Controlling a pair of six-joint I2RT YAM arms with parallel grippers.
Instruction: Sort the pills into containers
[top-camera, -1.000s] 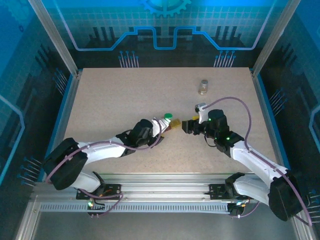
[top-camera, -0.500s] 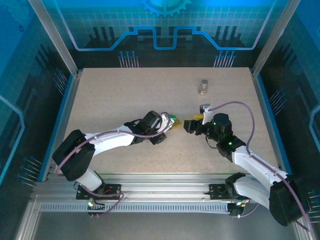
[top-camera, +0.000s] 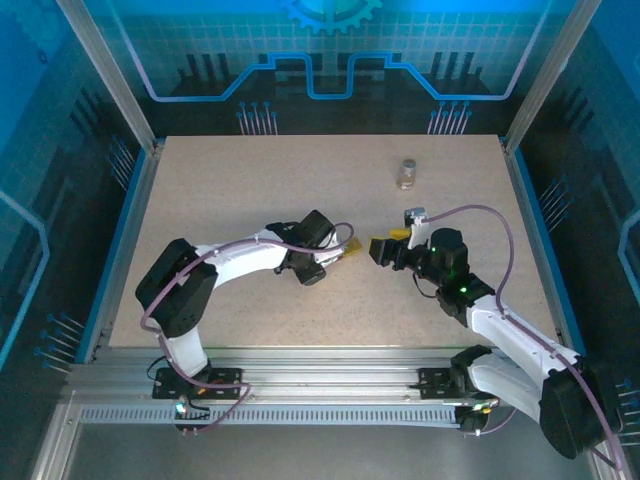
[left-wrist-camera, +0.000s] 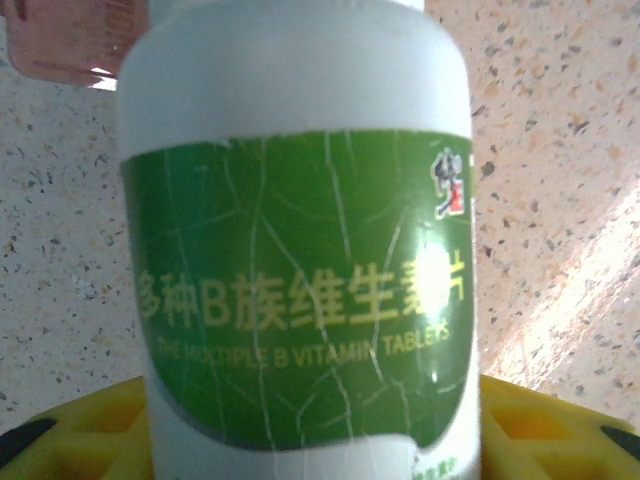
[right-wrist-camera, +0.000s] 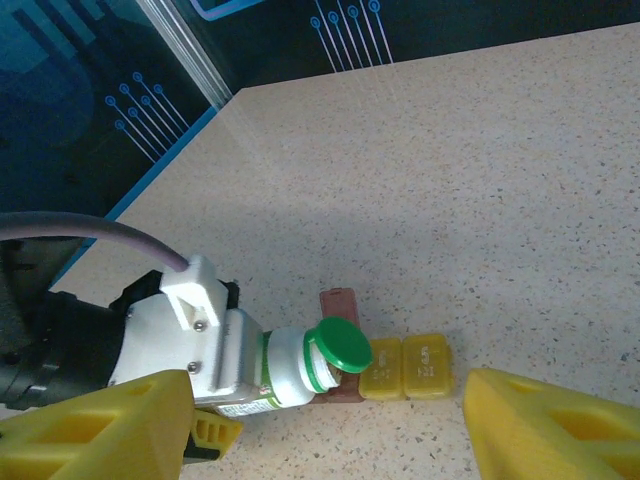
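Right wrist: left tool (right-wrist-camera: 238, 385) clenched on glossy white bottle (right-wrist-camera: 285, 365), round green cap (right-wrist-camera: 340, 345); right tool (top-camera: 381, 248) released

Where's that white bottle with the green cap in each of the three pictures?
Top external: bottle mid-table, on its side in the left hand.
Left wrist: bottle close up, centre, green label facing the camera.
Right wrist: bottle lower centre, green cap beside the yellow pill box lids.
Shared landmark: the speckled table.

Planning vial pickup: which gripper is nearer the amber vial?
Right. Right gripper, open, sits nearside of the amber vial; left gripper, gripping the white bottle, is farther left.
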